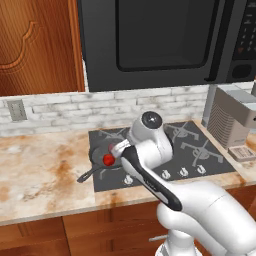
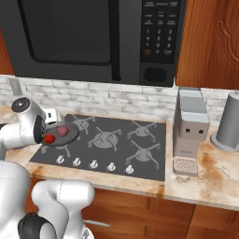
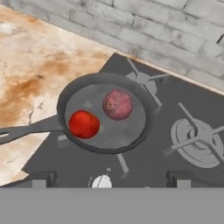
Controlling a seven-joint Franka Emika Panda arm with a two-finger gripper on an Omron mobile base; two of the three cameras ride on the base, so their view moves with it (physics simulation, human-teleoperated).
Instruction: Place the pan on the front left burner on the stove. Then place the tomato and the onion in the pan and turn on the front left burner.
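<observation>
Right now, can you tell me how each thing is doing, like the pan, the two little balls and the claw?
pan: sitting on the front left burner, handle pointing out over the counter.
tomato: lying in the pan.
onion: lying in the pan beside the tomato.
claw: open, holding nothing, above the pan.
knobs: too small to tell if any is turned.
microwave: door shut.

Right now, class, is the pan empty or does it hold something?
Not empty: the pan holds the tomato and the onion, lying side by side on its flat bottom.
</observation>
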